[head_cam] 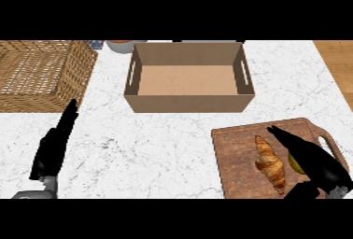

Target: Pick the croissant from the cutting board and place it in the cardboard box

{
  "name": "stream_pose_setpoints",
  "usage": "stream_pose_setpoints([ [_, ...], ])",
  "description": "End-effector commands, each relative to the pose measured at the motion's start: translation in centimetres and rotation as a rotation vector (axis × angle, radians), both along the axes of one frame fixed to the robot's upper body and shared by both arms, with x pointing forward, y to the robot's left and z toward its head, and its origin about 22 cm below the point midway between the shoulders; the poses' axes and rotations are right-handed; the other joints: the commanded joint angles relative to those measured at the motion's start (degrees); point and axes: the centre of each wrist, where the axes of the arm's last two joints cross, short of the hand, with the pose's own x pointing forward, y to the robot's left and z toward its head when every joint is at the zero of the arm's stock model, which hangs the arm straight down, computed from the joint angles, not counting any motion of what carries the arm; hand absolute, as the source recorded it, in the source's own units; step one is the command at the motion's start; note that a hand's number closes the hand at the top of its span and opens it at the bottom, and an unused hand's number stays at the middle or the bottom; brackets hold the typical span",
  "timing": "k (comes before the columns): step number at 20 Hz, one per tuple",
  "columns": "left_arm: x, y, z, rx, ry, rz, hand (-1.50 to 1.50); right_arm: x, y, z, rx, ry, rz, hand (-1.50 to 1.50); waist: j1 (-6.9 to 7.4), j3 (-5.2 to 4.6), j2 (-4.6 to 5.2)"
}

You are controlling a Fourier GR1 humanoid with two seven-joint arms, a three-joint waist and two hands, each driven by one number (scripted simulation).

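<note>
The croissant (270,163) lies on the cutting board (238,156), running lengthwise from the board's far side towards its near edge, near the board's middle. The board sits at the near right corner of the white marble counter (151,149), with its handle slot towards the counter's right edge. The right hand (316,162) is over the right part of the board, just beside the croissant, its fingers straight and unclenched, pointing towards the far left; nothing is grasped, and whether the thumb near the croissant's near end touches it cannot be told. A small yellow-green patch (296,164) shows under that hand, too hidden to identify. The cardboard box (186,103) stands open-topped at the middle of the counter's far edge, well apart from the board. A wicker basket (34,74) fills the far left corner. The left hand (52,144) rests near the counter's left edge, fingers straight and released, just in front of the basket.
</note>
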Motion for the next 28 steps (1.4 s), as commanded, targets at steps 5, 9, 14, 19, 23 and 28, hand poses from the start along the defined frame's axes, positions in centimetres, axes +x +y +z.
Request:
stream_pose_setpoints([
  [5,-0.9,-0.4,-0.4,0.0,-0.009,0.007,0.0,0.9,0.4,-0.3,0.019,-0.014,-0.013,-1.5,0.08,0.01,0.0],
  [9,1.6,-0.2,0.3,-0.011,0.001,0.007,0.0,0.4,0.2,-2.0,0.025,-0.003,-0.008,-1.5,-0.06,0.01,0.03],
  [14,0.7,0.7,1.8,-0.005,-0.007,-0.01,0.0,-0.6,1.9,-1.8,0.017,0.0,-0.016,-1.5,-0.05,0.0,-0.01],
  [19,-1.9,-1.1,-0.7,0.003,-0.022,-0.001,0.0,0.8,-0.2,-4.1,0.0,0.018,-0.008,-1.5,0.16,0.01,0.01],
  [23,0.3,0.0,0.7,-0.019,-0.007,-0.001,0.0,2.1,0.6,-5.5,0.006,0.058,0.012,-1.5,0.11,0.01,0.06],
  [28,-0.5,0.4,2.9,-0.007,-0.001,0.002,0.0,1.6,-1.1,-5.6,-0.051,-0.056,0.023,1.5,0.23,0.03,0.02],
])
